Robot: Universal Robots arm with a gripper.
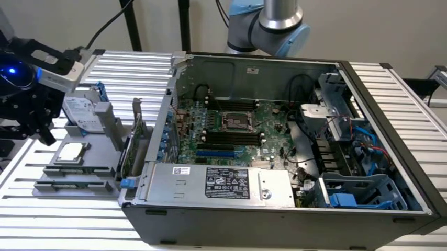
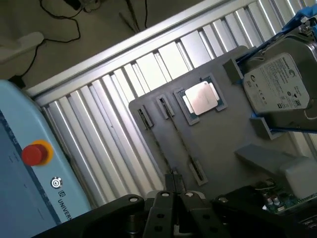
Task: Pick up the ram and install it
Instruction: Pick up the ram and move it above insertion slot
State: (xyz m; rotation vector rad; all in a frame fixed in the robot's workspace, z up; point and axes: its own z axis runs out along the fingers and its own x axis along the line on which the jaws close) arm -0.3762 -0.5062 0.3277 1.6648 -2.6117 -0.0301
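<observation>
Claw (image 2: 173, 192) hangs over the gray tray (image 1: 98, 157), its fingers pressed together and holding nothing. Near its tips the ram (image 1: 78, 170) sits in a tray slot, with a second stick (image 1: 70, 184) just beside it. Past these sit the CPU (image 1: 72, 152) and the drive (image 1: 84, 115). An upright card (image 1: 134, 141) stands between the tray and the open case (image 1: 279, 222).
</observation>
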